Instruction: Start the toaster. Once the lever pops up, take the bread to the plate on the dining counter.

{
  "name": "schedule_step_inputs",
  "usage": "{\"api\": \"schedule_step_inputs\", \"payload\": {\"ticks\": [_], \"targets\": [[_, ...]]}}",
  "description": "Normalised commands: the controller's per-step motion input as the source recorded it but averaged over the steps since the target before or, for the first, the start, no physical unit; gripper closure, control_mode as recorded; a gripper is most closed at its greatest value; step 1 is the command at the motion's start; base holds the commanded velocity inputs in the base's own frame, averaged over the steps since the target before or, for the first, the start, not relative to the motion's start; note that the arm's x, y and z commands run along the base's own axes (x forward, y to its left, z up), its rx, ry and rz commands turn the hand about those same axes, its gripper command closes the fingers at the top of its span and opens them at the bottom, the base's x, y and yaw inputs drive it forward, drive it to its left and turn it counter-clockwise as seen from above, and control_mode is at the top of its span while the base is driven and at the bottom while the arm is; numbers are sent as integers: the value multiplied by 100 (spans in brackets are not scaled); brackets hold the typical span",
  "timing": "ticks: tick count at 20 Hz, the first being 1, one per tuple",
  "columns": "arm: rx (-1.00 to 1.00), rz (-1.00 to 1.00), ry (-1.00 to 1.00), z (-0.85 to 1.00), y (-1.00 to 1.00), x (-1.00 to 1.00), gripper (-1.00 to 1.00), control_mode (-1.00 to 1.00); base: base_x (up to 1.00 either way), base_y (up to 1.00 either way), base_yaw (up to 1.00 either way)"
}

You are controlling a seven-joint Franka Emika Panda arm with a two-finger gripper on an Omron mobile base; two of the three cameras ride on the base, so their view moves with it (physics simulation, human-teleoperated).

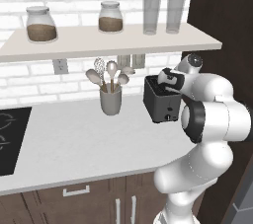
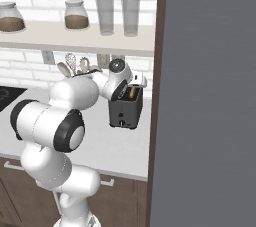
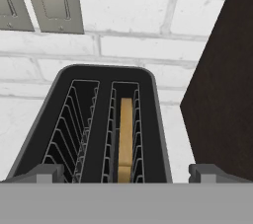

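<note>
hand [image 3: 126,172] is hovering right over the toaster [image 3: 99,129], fingers spread wide and gripping nothing. bread [image 3: 125,139] is sitting down in the right slot, toaster standing on the counter [image 1: 74,139] by the dark cabinet [image 3: 227,70].

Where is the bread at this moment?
The bread stands on edge in the right slot of the toaster in the hand view, beside the dark cabinet side, on the worktop under the shelf.
</note>
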Motion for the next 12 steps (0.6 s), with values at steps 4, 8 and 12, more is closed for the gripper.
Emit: {"api": "schedule_step_inputs", "payload": {"ticks": [4, 8, 12], "targets": [[0, 0, 0, 0, 0, 0, -100, -100, 0, 0, 0], [0, 0, 0, 0, 0, 0, -100, -100, 0, 0, 0], [0, 0, 0, 0, 0, 0, -100, -100, 0, 0, 0]]}}
